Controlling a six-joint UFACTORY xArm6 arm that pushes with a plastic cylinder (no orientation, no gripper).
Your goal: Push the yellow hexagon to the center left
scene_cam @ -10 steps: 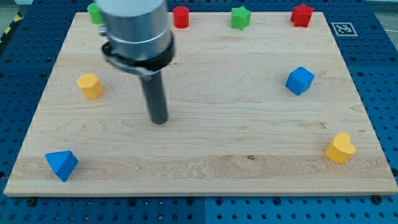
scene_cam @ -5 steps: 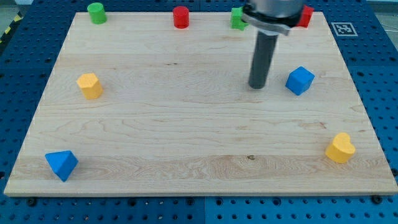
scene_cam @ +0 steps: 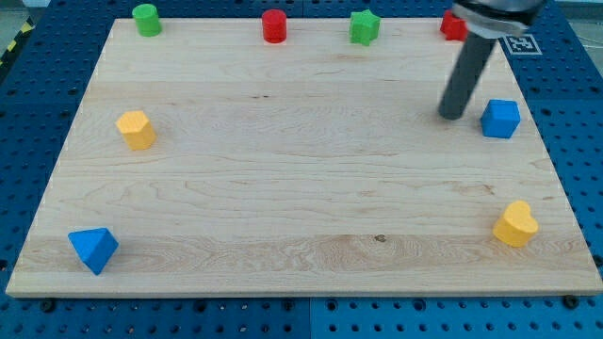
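Note:
The yellow hexagon (scene_cam: pixel 136 129) sits on the wooden board (scene_cam: pixel 283 188) at the view's left, a little above mid-height. My tip (scene_cam: pixel 452 115) is far from it, at the view's upper right, just left of the blue cube (scene_cam: pixel 500 119). The dark rod rises from the tip toward the view's top right and covers part of a red block (scene_cam: pixel 449 25) at the top edge.
A green cylinder (scene_cam: pixel 146 19), a red cylinder (scene_cam: pixel 274 25) and a green star-like block (scene_cam: pixel 364 26) line the top edge. A blue triangular block (scene_cam: pixel 93 250) lies at the bottom left. A yellow heart-shaped block (scene_cam: pixel 515 224) lies at the bottom right.
My tip has swept from the board's left centre across to the upper right. The blue cube has moved to the right and slightly up. The yellow hexagon has not moved.

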